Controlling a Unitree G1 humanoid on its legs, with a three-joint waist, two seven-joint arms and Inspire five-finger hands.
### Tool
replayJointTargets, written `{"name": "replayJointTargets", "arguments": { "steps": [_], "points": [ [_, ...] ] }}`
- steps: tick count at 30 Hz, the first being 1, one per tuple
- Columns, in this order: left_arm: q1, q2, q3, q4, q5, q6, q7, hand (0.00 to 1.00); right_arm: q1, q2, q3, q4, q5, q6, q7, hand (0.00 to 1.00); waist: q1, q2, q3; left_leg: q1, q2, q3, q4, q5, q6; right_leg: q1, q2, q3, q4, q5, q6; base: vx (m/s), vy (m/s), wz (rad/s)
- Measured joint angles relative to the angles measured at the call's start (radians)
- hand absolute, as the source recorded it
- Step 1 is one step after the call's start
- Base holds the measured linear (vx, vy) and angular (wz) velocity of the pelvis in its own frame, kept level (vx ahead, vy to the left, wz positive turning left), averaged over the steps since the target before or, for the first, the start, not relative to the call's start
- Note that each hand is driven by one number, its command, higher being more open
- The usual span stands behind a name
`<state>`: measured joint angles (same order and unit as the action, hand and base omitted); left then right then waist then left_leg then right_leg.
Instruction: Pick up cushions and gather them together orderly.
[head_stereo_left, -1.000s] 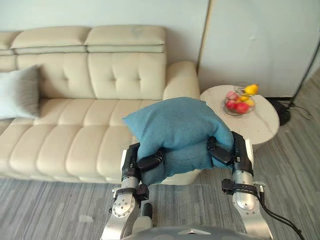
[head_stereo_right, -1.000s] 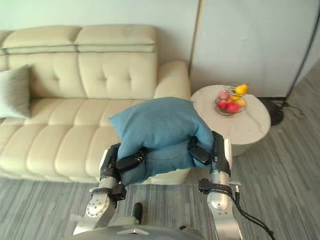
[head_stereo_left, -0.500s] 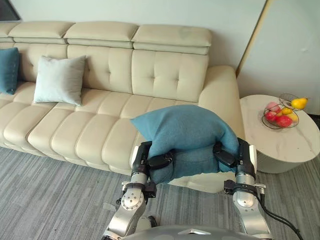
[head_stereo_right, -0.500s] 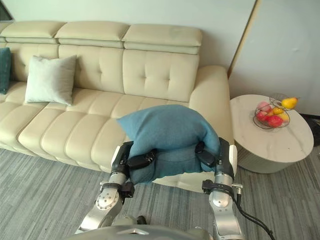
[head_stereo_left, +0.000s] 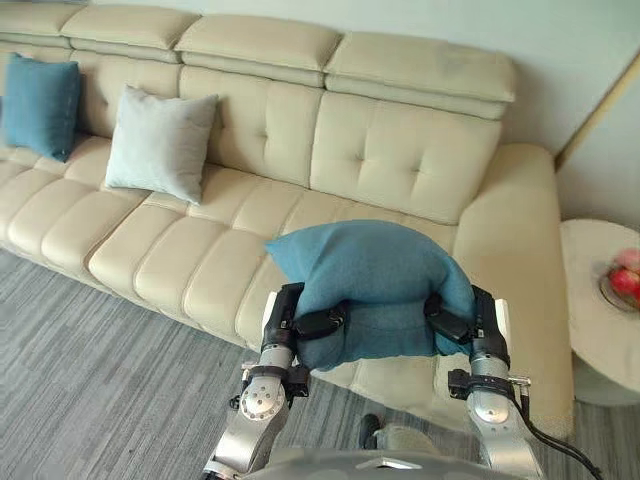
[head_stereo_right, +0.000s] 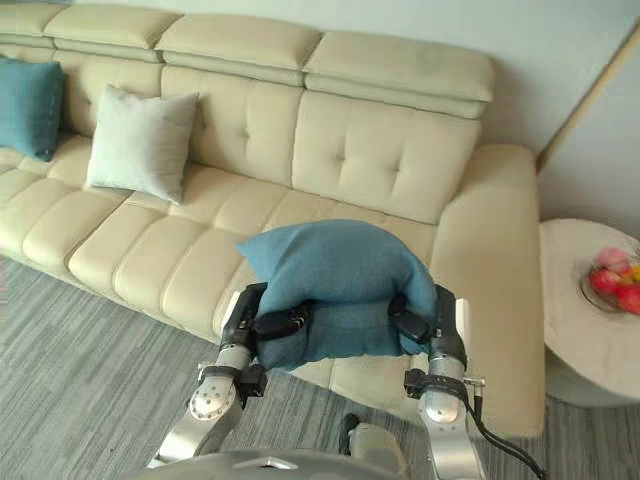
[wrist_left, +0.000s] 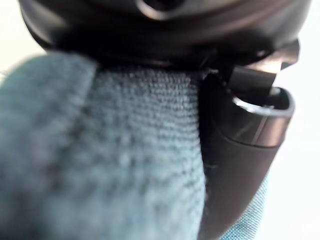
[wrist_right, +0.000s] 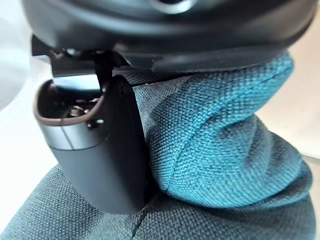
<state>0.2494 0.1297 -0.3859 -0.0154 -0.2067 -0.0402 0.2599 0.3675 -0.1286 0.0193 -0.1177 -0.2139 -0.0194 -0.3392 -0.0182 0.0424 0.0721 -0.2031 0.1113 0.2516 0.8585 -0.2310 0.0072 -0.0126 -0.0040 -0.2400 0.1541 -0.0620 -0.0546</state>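
Plump teal-blue fabric cushion (head_stereo_left: 370, 285) held in air between both hands, near robot, over near edge of cream tufted leather sofa (head_stereo_left: 250, 150). Thumb of left hand (head_stereo_left: 318, 322) dug into cloth at left end, right hand (head_stereo_left: 448, 322) same at right end, so both clamped on it. Far left, pale grey square cushion (head_stereo_left: 160, 142) leans on sofa back, darker teal square cushion (head_stereo_left: 40, 104) just left of it. Round white stone side table (head_stereo_left: 585, 330) at right, past armrest.

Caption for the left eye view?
Left hand and right hand hold a teal cushion before a cream sofa bearing a grey cushion and a blue cushion.
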Motion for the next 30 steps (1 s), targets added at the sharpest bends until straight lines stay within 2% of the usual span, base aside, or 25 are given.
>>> {"name": "replayJointTargets", "arguments": {
  "steps": [1,2,3,4,5,6,7,8,9,13,18,22,27,30],
  "points": [
    [0.009,-0.004,0.001,-0.017,0.000,-0.004,-0.001,0.00,-0.003,0.001,-0.001,-0.045,0.000,-0.001,-0.005,0.00,0.024,0.004,-0.002,-0.051,0.056,0.008,0.059,-0.031,-0.006,0.024,0.001,0.027,-0.018,0.000,0.000,0.31,0.124,-0.62],
    [0.010,-0.008,0.002,-0.029,0.000,-0.005,-0.001,0.00,-0.009,0.001,-0.001,-0.068,0.000,-0.004,-0.011,0.00,0.033,0.004,-0.002,-0.080,0.086,0.000,0.048,-0.052,-0.011,0.027,-0.003,0.043,-0.020,0.000,0.000,0.22,0.142,-0.61],
    [0.009,-0.012,0.005,-0.034,0.000,-0.011,-0.003,0.00,-0.021,0.002,-0.001,-0.076,0.000,-0.006,-0.015,0.00,0.041,0.001,0.000,-0.098,0.102,-0.020,-0.007,-0.061,-0.023,0.031,-0.012,0.063,-0.019,0.000,0.000,0.24,0.234,-0.51],
    [0.009,-0.021,0.010,-0.035,0.000,-0.016,-0.004,0.00,-0.038,0.006,-0.004,-0.075,0.000,-0.006,-0.016,0.00,0.045,-0.002,0.002,-0.097,0.102,-0.066,-0.129,-0.064,-0.033,0.037,-0.031,0.088,-0.012,-0.005,0.007,0.17,0.232,-0.50],
    [0.009,-0.024,0.011,-0.037,0.000,-0.016,-0.004,0.00,-0.044,0.006,-0.004,-0.075,-0.001,-0.006,-0.017,0.00,0.045,-0.003,0.002,-0.089,0.098,-0.104,-0.227,-0.057,-0.039,0.038,-0.044,0.102,0.003,-0.016,0.025,0.30,0.499,-0.63],
    [0.014,-0.033,0.009,-0.042,0.000,-0.016,-0.004,0.00,-0.046,-0.002,-0.006,-0.076,-0.001,-0.006,-0.021,0.00,0.045,0.025,-0.009,-0.040,0.101,-0.200,-0.480,0.102,-0.061,0.039,-0.049,0.133,0.029,-0.062,0.094,0.25,0.454,-0.55],
    [0.013,-0.031,0.013,-0.040,0.002,-0.018,-0.004,0.00,-0.053,-0.002,-0.005,-0.061,-0.002,-0.008,-0.021,0.00,0.046,0.018,-0.006,-0.035,0.095,-0.211,-0.481,0.115,-0.130,0.046,-0.057,0.155,0.033,-0.095,0.126,0.27,0.489,-0.52],
    [0.010,-0.021,0.018,-0.034,0.002,-0.015,-0.001,0.00,-0.054,0.036,-0.003,-0.036,-0.001,-0.004,-0.019,0.00,0.041,-0.018,-0.004,-0.023,0.056,-0.205,-0.469,0.105,-0.123,0.047,-0.096,0.177,0.030,-0.109,0.136,0.13,0.275,-0.23],
    [0.006,-0.019,0.018,-0.034,0.003,-0.015,0.000,0.00,-0.056,0.058,-0.005,-0.029,-0.001,-0.004,-0.021,0.00,0.039,-0.034,0.010,-0.027,0.032,-0.211,-0.437,0.101,-0.119,0.048,-0.118,0.191,0.034,-0.108,0.139,0.10,0.237,-0.15],
    [0.027,-0.013,0.018,-0.034,0.003,-0.015,0.002,0.00,-0.062,0.060,0.000,-0.003,-0.002,-0.004,-0.014,0.00,0.046,-0.037,0.011,-0.022,0.019,-0.205,-0.416,0.065,-0.105,0.046,-0.129,0.229,0.028,-0.099,0.148,0.05,0.125,-0.23],
    [0.044,0.000,0.002,-0.034,0.003,-0.015,0.002,0.00,-0.055,0.060,0.000,0.017,-0.022,-0.004,-0.012,0.00,0.046,-0.050,0.007,0.031,0.011,-0.166,-0.495,0.062,-0.101,0.040,-0.136,0.302,-0.017,-0.093,0.158,0.01,0.027,-0.39],
    [0.046,0.004,-0.002,-0.034,0.021,-0.014,0.002,0.00,-0.056,0.060,0.000,0.058,-0.023,-0.003,-0.015,0.00,0.037,-0.071,-0.016,0.044,0.010,-0.118,-0.565,0.086,-0.102,-0.005,-0.137,0.361,-0.048,-0.061,0.162,0.02,-0.001,-0.40],
    [0.024,0.004,-0.002,-0.034,0.026,-0.013,0.016,0.00,-0.094,0.051,0.009,0.089,-0.042,0.001,-0.032,0.00,0.031,-0.069,-0.018,0.034,0.011,-0.063,-0.646,0.121,-0.093,-0.080,-0.135,0.413,-0.077,0.006,0.160,0.03,0.025,-0.42],
    [-0.031,0.003,-0.002,-0.034,0.056,-0.012,0.048,0.00,-0.141,0.046,0.024,0.090,-0.068,0.011,-0.062,0.00,0.029,-0.067,-0.018,0.003,0.011,-0.027,-0.694,0.152,-0.085,-0.153,-0.132,0.416,-0.079,0.052,0.163,-0.02,0.035,-0.30]
  ]
}}
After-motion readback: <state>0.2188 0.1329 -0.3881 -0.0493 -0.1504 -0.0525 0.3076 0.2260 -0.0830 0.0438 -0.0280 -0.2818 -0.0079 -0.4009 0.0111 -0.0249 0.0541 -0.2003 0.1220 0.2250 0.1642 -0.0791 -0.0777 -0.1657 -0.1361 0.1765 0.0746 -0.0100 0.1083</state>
